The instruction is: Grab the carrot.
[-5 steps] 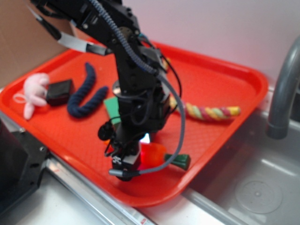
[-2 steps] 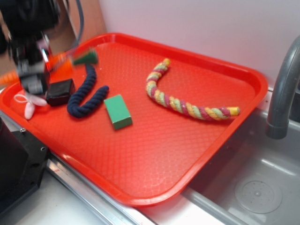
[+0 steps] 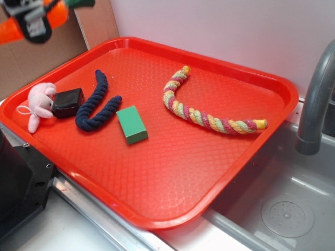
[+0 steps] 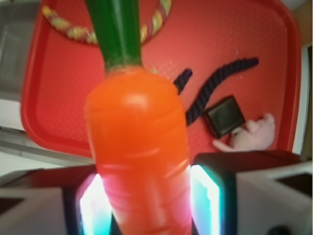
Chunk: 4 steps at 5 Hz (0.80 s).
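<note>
Gripper point(image 3: 32, 22) clamps the carrot point(image 4: 139, 147) between both lit pads, high beyond the red tray's point(image 3: 272, 120) far-left rim, beside cardboard. Below it: pink plush point(image 3: 39, 102), black box point(image 3: 68, 102), navy rope point(image 3: 97, 104). Green block point(image 3: 131, 124) and multicoloured rope point(image 3: 209, 112) lie farther off; tray's near half bare.

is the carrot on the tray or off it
Off it: the carrot is clamped in the claw, raised beyond the tray's far left corner.
</note>
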Each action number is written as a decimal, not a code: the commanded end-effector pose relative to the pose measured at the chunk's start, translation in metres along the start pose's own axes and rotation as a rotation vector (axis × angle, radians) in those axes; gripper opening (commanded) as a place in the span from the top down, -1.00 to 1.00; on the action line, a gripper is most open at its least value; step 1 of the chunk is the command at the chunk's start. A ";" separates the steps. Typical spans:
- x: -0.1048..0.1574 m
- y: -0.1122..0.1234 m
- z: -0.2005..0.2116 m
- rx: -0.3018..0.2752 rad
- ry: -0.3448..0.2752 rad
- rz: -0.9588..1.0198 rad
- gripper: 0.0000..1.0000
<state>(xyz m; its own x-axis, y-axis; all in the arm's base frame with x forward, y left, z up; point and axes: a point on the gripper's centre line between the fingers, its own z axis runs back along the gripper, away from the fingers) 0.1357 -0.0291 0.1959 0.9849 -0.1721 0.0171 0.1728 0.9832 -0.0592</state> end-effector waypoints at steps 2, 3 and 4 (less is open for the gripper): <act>0.010 -0.018 0.035 0.043 0.031 0.141 1.00; 0.012 -0.020 0.036 0.037 0.010 0.137 1.00; 0.017 -0.022 0.026 0.035 0.038 0.128 1.00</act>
